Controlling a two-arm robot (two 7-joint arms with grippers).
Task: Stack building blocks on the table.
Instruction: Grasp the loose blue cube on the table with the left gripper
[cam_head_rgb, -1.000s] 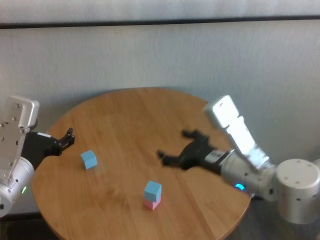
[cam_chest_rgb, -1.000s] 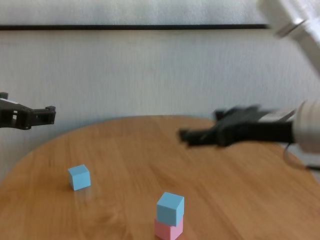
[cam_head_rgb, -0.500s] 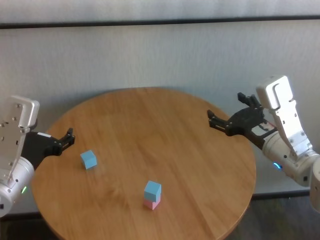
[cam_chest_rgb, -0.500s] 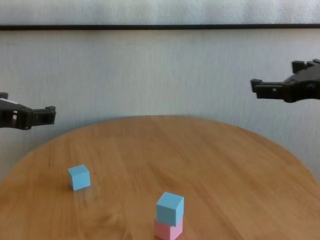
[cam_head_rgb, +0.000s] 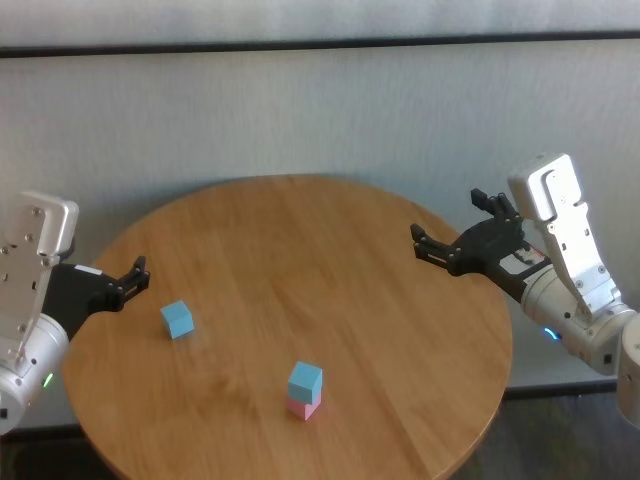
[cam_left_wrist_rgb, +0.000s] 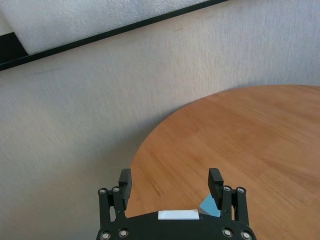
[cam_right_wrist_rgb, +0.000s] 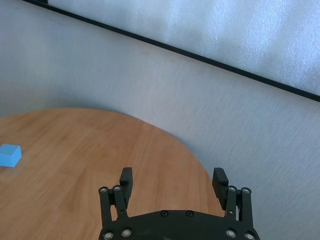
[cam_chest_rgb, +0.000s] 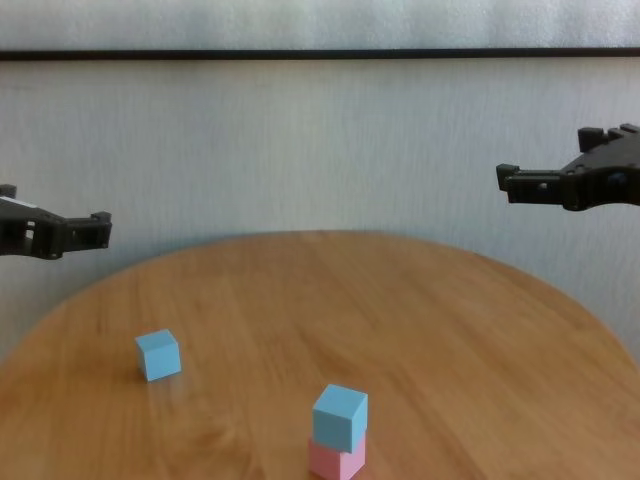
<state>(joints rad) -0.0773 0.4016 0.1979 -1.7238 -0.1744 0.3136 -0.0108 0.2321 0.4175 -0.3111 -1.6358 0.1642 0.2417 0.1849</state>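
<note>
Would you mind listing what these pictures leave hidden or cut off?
- Pink block, chest view: its base is cut off by the picture's lower edge.
- Lone blue block, left wrist view: mostly hidden behind the left gripper.
- Stack, both wrist views: out of frame.
- Table, head view: near edge cut off by the picture's bottom.

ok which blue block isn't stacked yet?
The lone blue block on the table's left side; the other blue block sits atop the pink block.

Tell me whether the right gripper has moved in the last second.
Yes. The right gripper has pulled back from above the table centre to its right edge, open.
</note>
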